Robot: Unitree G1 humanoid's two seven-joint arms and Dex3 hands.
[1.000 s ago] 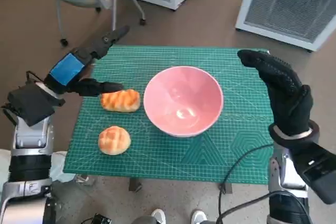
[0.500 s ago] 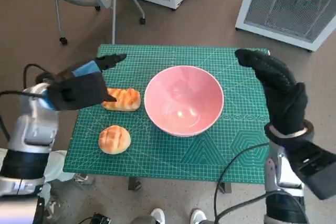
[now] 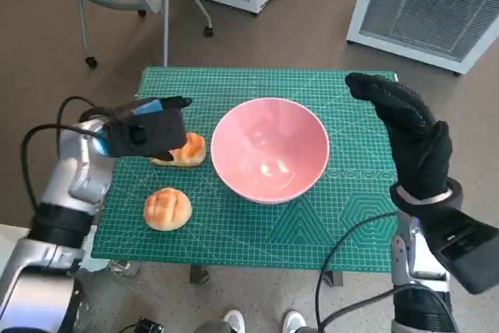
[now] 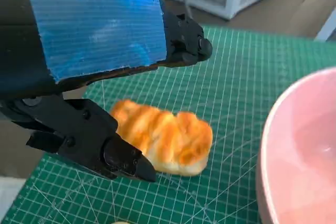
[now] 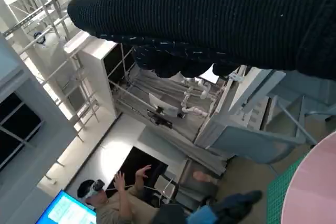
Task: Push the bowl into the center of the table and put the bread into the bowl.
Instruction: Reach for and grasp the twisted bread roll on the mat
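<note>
Pink bowl [image 3: 270, 149] near mat centre. Long bread [image 4: 164, 136] just beside it, under left hand [image 3: 146, 130] — fingers [image 4: 184, 45] apart above it, nothing held. Round bun [image 3: 167, 208] nearer. Right hand [image 3: 409, 132] raised beside bowl — flat, empty.

The pink bowl [image 3: 270, 150] looks glossy and smooth, the bread [image 4: 164, 136] glazed, the right robot hand [image 3: 409, 138] in matt knitted cloth.

Black left hand [image 3: 148, 130] with blue tape on back, silver forearm, black cable looping. Black knitted-glove right hand [image 3: 409, 134], silver wrist band, black cable trailing below.
</note>
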